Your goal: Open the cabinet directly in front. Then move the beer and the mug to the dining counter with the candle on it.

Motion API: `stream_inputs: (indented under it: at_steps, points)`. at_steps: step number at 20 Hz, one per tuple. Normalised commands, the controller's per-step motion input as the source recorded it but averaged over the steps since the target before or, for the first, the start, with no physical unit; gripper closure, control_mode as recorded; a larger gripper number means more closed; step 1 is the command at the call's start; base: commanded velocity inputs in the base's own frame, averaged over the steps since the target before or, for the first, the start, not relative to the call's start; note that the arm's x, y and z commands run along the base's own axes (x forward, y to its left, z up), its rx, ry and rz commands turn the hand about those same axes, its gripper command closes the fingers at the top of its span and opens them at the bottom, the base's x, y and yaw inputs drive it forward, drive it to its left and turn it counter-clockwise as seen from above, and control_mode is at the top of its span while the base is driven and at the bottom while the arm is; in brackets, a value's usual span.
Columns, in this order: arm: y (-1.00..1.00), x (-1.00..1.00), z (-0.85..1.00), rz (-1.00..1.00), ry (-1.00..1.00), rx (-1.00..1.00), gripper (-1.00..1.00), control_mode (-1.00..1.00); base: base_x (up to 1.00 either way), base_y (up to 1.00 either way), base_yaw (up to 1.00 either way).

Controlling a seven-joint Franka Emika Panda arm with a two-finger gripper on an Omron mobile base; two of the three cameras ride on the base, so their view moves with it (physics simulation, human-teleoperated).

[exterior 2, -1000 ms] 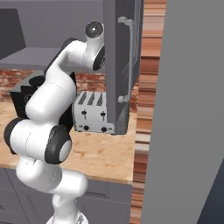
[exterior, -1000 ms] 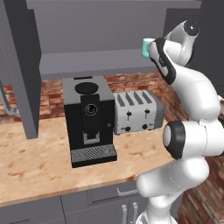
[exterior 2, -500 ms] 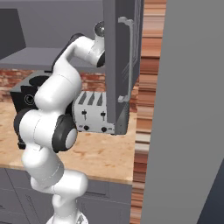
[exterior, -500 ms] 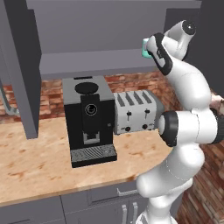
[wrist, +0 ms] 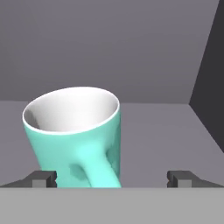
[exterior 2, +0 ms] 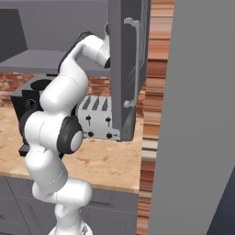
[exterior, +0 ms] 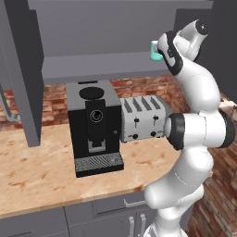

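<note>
A white jointed arm rises from the floor in front of the table [exterior: 41, 171], bends at a dark elbow level with the toaster [exterior: 141, 118], then reaches up and away into the open cabinet [exterior: 106, 41]. Its wrist is tipped toward the inner shelf [exterior: 102, 67].

In the hand view the claw [wrist: 112, 178] is spread fully wide, its two small dark fingertips [wrist: 43, 178] well apart and level with each other. The mug [wrist: 76, 138] stands between them, closer to the left tip, untouched and not gripped.

The mug is glossy mint green with a white inside, a rounded rim and a thick loop handle facing the camera. It stands at the right end of the smooth flat grey shelf; from the left base view it peeks out just behind the wrist.

The cabinet's right side wall stands near the mug, with a strip of bare shelf between them. The back wall is plain grey, well behind the mug. The right door [exterior 2: 124, 69] hangs open beside the arm, its long silver bar handle [exterior 2: 133, 62] upright.

Below, a black boxy coffee machine [exterior: 95, 127] and the silver four-slot toaster sit side by side on the warm wood-grain table, against a red brick wall [exterior: 55, 99].
</note>
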Motion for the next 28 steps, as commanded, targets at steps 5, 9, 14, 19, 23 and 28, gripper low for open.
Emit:
stream_inputs:
  at_steps: [5, 9, 14, 19, 23, 28]
  points:
    - [-0.02, 0.01, 0.00, 0.00, 0.00, 0.00, -1.00, -1.00, 0.00, 0.00, 0.00]
    - [0.00, 0.00, 0.00, 0.00, 0.00, 0.00, -1.00, -1.00, 0.00, 0.00, 0.00]
    - [0.00, 0.00, 0.00, 0.00, 0.00, 0.00, 1.00, -1.00, 0.00, 0.00, 0.00]
    - [0.00, 0.00, 0.00, 0.00, 0.00, 0.00, 1.00, -1.00, 0.00, 0.00, 0.00]
    - [0.00, 0.00, 0.00, 0.00, 0.00, 0.00, 1.00, -1.00, 0.00, 0.00, 0.00]
    - [0.00, -0.03, 0.11, 0.00, -0.10, 0.00, 1.00, -1.00, 0.00, 0.00, 0.00]
